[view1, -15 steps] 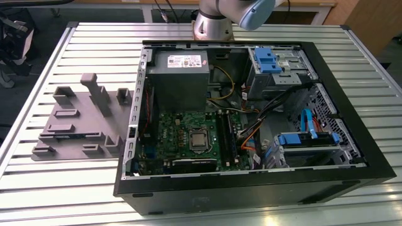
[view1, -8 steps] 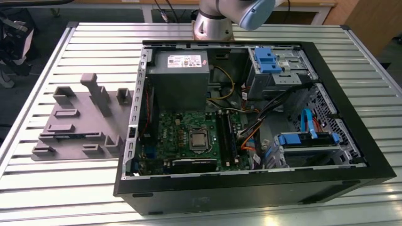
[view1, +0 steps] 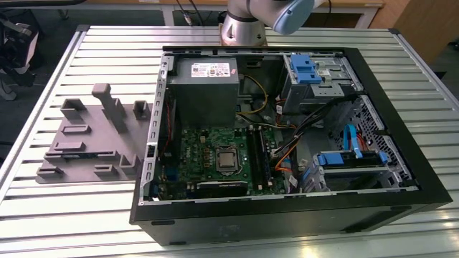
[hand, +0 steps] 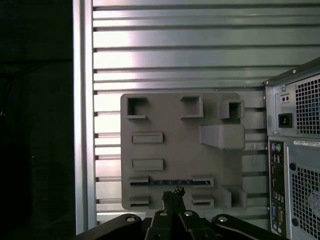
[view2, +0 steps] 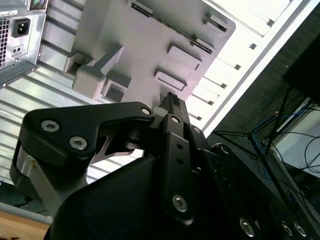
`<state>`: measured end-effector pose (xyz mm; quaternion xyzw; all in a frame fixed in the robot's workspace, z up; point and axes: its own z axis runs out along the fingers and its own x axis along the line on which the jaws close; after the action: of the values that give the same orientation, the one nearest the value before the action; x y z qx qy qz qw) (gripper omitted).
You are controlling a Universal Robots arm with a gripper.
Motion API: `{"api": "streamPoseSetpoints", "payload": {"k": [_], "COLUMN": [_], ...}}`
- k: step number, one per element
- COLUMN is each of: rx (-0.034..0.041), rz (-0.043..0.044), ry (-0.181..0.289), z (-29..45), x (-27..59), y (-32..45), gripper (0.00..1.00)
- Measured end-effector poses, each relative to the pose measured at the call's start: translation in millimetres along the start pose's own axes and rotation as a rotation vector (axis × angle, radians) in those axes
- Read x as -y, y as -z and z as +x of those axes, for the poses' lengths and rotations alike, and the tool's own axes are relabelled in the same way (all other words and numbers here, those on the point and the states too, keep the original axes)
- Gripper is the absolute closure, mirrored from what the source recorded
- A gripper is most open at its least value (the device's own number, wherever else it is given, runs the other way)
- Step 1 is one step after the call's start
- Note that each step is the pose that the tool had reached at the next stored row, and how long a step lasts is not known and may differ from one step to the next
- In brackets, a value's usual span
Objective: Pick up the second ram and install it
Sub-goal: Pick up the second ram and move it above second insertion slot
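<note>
One gripper (hand: pixel 173 192), jaws pinched together and holding nothing, hangs over one gray slotted fixture (hand: pixel 170 120) on the slatted table (hand: pixel 200 55). One second ram (hand: pixel 170 182), a thin blue strip, sits on edge in the fixture's slot, near the fingertips and not gripped. Beside the fixture is one open PC case (view1: pixel 401 177) with one green motherboard (view1: pixel 208 145) and two blue drive brackets (view1: pixel 310 69) (view1: pixel 337 159).

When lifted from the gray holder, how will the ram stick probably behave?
The second ram looks thin and flat, so probably light and stiff. It stands on edge, slotted in the gray holder, so sideways pulls may jam it.
</note>
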<state>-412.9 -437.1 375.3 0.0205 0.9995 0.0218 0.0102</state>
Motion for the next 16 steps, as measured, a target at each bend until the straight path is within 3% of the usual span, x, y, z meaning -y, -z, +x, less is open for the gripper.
{"api": "streamPoseSetpoints", "payload": {"k": [5,16], "rx": [-0.0022,-0.0093], "rz": [-0.001,-0.0043], "ry": [0.052,0.214], "z": [0.0,0.4], "x": [0.0,0.1], "y": [-0.2,-1.2], "gripper": [0.89,0.89]}}
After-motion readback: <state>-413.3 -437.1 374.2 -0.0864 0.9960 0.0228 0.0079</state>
